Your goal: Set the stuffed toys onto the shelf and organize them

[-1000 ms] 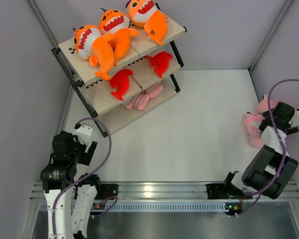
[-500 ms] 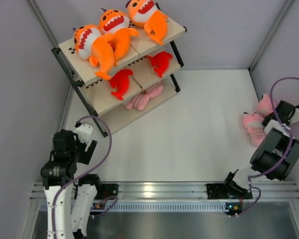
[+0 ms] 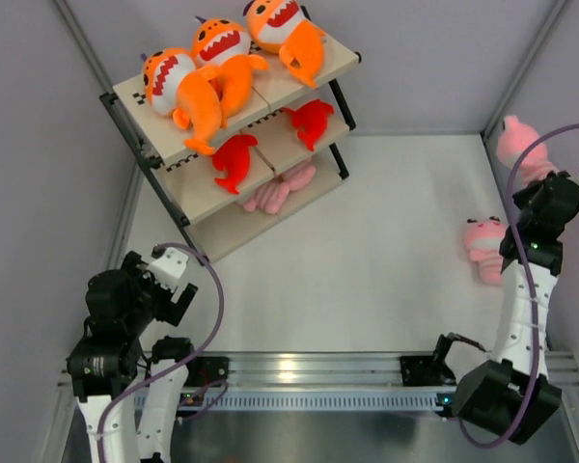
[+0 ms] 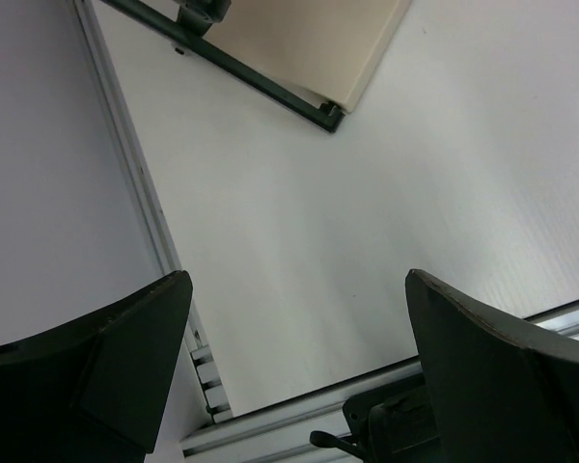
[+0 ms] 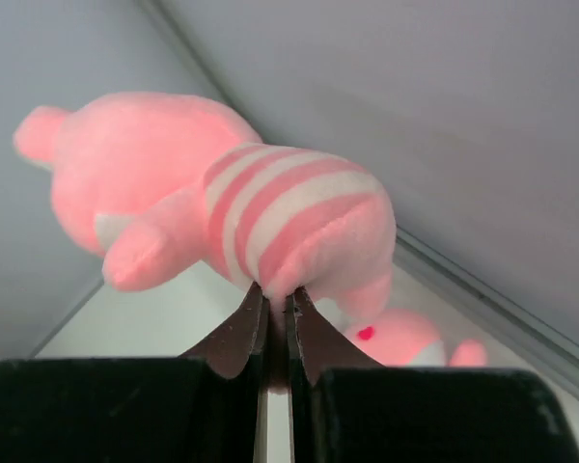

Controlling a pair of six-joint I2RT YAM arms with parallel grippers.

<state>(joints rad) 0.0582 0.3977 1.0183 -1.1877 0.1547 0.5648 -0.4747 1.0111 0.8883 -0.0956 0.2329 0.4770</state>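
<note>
My right gripper [image 5: 277, 307] is shut on a pink striped stuffed toy [image 5: 212, 207], pinching its fabric and holding it in the air by the right wall [image 3: 517, 143]. A second pink stuffed toy [image 3: 486, 247] lies on the table below it, also seen under the held one [image 5: 405, 338]. The shelf [image 3: 212, 207] stands at the back left with three orange sharks [image 3: 212, 68] on the top board, two red sharks [image 3: 236, 159] on the middle board and a pink plush [image 3: 278, 190] on the bottom board. My left gripper [image 4: 299, 318] hangs open over bare table near the shelf's corner [image 4: 330, 114].
Grey walls close in the table on the left, back and right. An aluminium rail [image 3: 309, 371] with the arm bases runs along the near edge. The shelf's black frame leg [image 3: 201, 253] stands close to my left arm.
My right gripper closed on the pink striped toy and lifted it up and back along the right wall. The other pink toy stayed on the table. The left arm shifted slightly toward the middle of the table.
</note>
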